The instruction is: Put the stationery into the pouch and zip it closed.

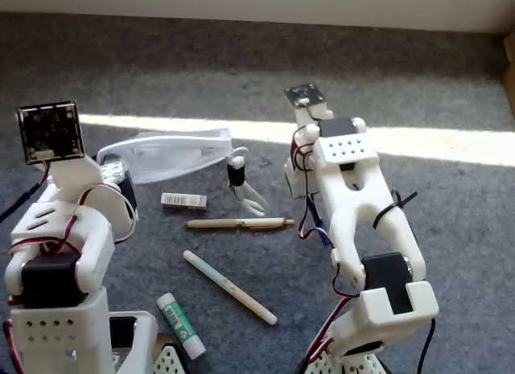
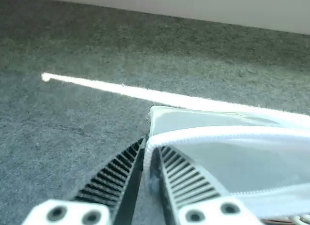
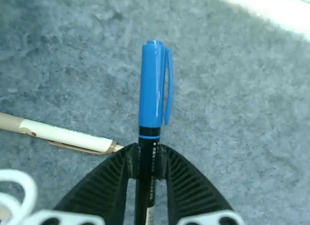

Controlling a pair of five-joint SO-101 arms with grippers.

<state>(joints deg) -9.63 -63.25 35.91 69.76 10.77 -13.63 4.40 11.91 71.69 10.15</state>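
Observation:
A translucent white pouch (image 1: 173,153) is held up off the grey carpet at the back left. My left gripper (image 1: 115,168) is at its left end, and in the left wrist view this gripper (image 2: 147,148) is shut on the pouch's zipper edge (image 2: 227,135). My right gripper (image 3: 145,153) is shut on a blue-capped pen (image 3: 154,84), which points away from the wrist just above the carpet. In the high view a bit of that blue pen (image 1: 320,228) shows under the right arm. The tip of a beige pen (image 3: 68,138) lies close beside it.
Loose on the carpet are a beige pen (image 1: 240,223), a pale green and white pen (image 1: 229,287), a green-labelled glue stick (image 1: 181,326), a small white eraser (image 1: 183,200) and a bundled white cable with a black tie. A sunlit strip (image 1: 451,145) crosses the carpet behind.

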